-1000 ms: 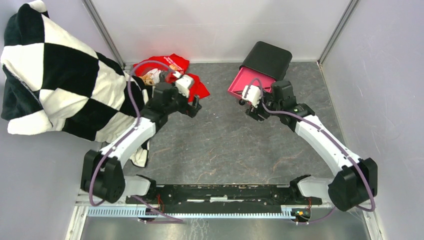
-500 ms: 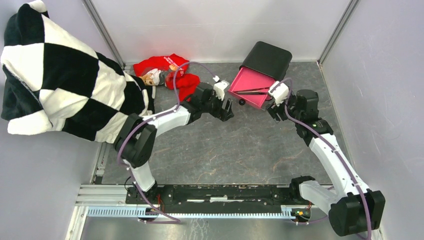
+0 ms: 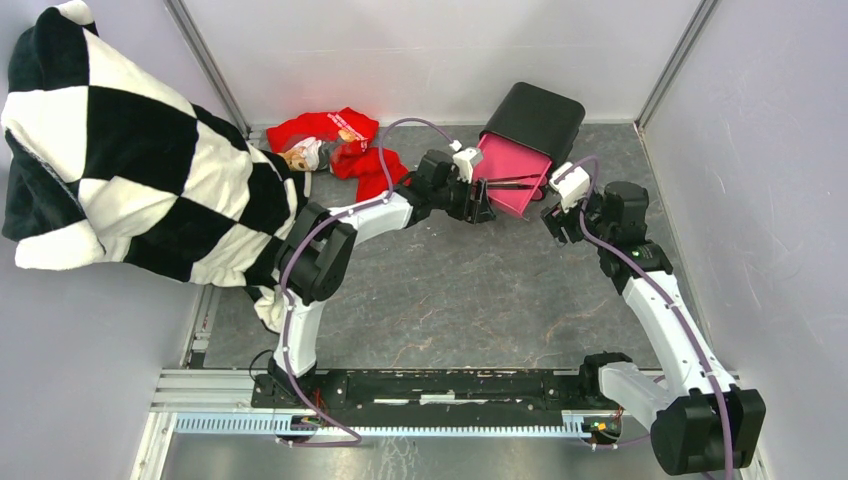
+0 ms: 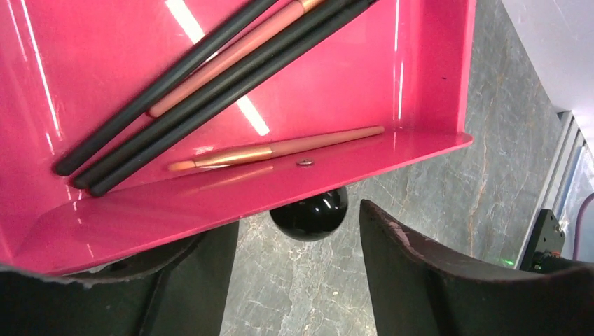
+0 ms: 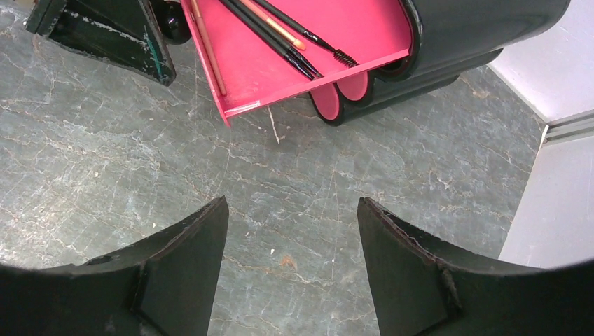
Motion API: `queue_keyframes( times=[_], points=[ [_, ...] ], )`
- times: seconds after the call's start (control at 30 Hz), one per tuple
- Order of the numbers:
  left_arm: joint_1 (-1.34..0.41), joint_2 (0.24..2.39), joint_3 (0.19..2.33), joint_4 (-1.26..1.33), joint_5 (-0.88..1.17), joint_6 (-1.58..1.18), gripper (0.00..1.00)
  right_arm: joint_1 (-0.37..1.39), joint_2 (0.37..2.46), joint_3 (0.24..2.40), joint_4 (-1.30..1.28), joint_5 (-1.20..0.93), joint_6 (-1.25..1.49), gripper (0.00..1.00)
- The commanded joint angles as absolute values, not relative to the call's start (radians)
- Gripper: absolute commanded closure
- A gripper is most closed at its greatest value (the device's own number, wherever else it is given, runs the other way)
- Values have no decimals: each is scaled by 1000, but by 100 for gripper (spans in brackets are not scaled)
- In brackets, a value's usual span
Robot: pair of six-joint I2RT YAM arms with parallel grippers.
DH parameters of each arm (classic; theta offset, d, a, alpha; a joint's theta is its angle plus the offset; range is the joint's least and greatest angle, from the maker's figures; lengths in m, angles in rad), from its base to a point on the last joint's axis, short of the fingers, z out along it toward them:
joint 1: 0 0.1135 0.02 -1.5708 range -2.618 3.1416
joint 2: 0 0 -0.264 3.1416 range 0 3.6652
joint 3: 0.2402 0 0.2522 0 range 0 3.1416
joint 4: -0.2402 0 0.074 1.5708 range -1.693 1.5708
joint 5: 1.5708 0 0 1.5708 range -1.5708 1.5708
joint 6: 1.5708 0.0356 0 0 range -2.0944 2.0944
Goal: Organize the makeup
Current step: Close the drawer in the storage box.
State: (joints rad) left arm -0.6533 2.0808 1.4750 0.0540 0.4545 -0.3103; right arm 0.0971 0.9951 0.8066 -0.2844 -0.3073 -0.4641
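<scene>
The left tool [image 4: 297, 227] has its fingers apart, one on each side of the round glossy black knob [image 4: 309, 212], and they do not touch it. The knob sits on the front wall of the open bright pink plastic drawer [image 4: 175, 203]. The right tool [image 5: 291, 210] is apart too and holds nothing. It hangs over the grey stone-pattern worktop [image 5: 105, 161], near the corner of the drawer.

Inside the drawer lie thin black pencils [image 4: 224, 94], a peach-pink stick [image 4: 231, 56] between them, and a slim brown pencil [image 4: 280, 148] against the front wall. So part of the makeup is already sorted.

I judge that the step in hand is moving the drawer by its knob; whether in or out, I cannot tell. The next move calls for closing the fingers centred on the knob, which is round and smooth and may slip. The travel should then be straight, so that the pencils do not roll.

In the top view the glossy black box [image 3: 535, 118] holding the drawer is at 1 o'clock. A crumpled red cloth [image 3: 365, 165] is at 11 o'clock, with small peach and white items [image 3: 300, 155] beside it, too small to name; these probably wait for sorting. A black-and-white checkered blanket [image 3: 110, 140] hangs at 9 o'clock. If the drawer comes out further, the right tool may stand in its way.
</scene>
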Motion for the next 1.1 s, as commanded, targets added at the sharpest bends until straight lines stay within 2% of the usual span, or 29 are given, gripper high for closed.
queue_keyframes(
  times=[0.0,0.23,0.57,0.87,1.07],
  points=[
    [-657,2115,1563,72,521,-387,34,88,979,803,-245,-333,-449,26],
    [-657,2145,1646,52,558,-400,52,82,978,802,-247,-336,-454,26],
    [-657,2159,1728,29,593,-401,67,75,978,798,-248,-336,-460,26],
    [-656,2236,1916,-62,537,-409,65,68,977,799,-251,-337,-465,26],
    [-654,2332,2055,-94,487,-405,53,58,974,797,-252,-336,-468,26]
  ],
)
